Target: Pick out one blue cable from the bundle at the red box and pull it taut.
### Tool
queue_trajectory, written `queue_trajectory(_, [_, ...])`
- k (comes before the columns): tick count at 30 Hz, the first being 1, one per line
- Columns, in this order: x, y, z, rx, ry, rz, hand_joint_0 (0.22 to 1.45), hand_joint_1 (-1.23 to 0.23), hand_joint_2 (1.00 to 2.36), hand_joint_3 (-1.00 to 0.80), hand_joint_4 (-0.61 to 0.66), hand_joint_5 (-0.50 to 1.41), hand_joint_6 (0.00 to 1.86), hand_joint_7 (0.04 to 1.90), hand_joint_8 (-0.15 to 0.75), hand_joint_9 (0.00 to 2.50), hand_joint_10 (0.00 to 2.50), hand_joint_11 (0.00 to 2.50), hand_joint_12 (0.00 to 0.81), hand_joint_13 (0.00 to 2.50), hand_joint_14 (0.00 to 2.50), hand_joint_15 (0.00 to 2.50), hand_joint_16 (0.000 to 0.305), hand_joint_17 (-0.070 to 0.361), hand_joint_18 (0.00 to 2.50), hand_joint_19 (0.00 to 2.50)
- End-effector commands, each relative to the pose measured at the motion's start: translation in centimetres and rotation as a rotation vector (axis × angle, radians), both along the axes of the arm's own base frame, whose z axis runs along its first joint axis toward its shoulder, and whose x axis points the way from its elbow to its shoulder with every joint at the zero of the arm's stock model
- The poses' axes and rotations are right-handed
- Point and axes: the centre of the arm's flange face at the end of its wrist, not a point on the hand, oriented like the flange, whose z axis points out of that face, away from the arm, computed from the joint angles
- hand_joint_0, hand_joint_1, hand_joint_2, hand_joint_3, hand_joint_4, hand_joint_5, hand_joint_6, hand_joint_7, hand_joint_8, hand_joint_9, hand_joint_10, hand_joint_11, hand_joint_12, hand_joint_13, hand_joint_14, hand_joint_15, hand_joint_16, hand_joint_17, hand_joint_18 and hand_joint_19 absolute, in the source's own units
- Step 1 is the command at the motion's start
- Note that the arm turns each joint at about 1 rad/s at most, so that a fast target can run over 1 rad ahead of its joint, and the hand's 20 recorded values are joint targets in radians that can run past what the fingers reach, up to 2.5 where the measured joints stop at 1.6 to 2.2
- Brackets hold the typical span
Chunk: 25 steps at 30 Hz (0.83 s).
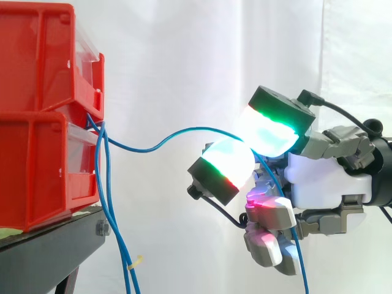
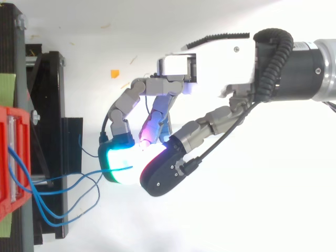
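Note:
Several thin blue cables come out between the two stacked red bins (image 1: pixel 37 165) at their right front edge. One blue cable (image 1: pixel 150 147) runs from there in a shallow sag to my hand (image 1: pixel 324 177), passes between two glowing fingertips (image 1: pixel 269 130) and trails down behind the palm. My hand is shut on this cable, pinching it between curled fingers to the right of the bins. In the top view the hand (image 2: pixel 210 60) reaches left, and the cable (image 2: pixel 79 178) leads from the bin (image 2: pixel 8 163) to its fingertips (image 2: pixel 118 163). The other blue cables (image 1: pixel 113 220) hang down in loops.
The bins rest on a black stand (image 1: pixel 49 245) at the left, with a white curtain behind. A small yellow tag (image 1: pixel 136 262) sits on one hanging cable. An orange scrap (image 2: pixel 114 73) lies on the white floor.

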Motion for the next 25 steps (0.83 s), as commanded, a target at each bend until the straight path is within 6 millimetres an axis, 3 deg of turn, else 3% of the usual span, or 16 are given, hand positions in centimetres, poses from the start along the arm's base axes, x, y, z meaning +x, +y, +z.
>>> queue_trajectory(1, [0.01, -0.01, -0.03, 0.0, 0.0, 0.0, 0.75, -0.77, 1.01, -0.39, -0.22, -0.16, 0.97, 0.98, 0.256, 1.16, 0.04, 0.92, 0.313, 1.0, 0.03, 0.63, 0.048, 0.109, 0.96, 0.67])
queue_trajectory(25, [0.01, -0.01, -0.03, 0.0, 0.0, 0.0, 0.75, -0.78, 1.01, -0.38, -0.23, -0.16, 0.97, 0.99, 0.25, 1.17, 0.04, 0.91, 0.31, 1.02, 0.03, 0.65, 0.048, 0.107, 0.94, 0.68])
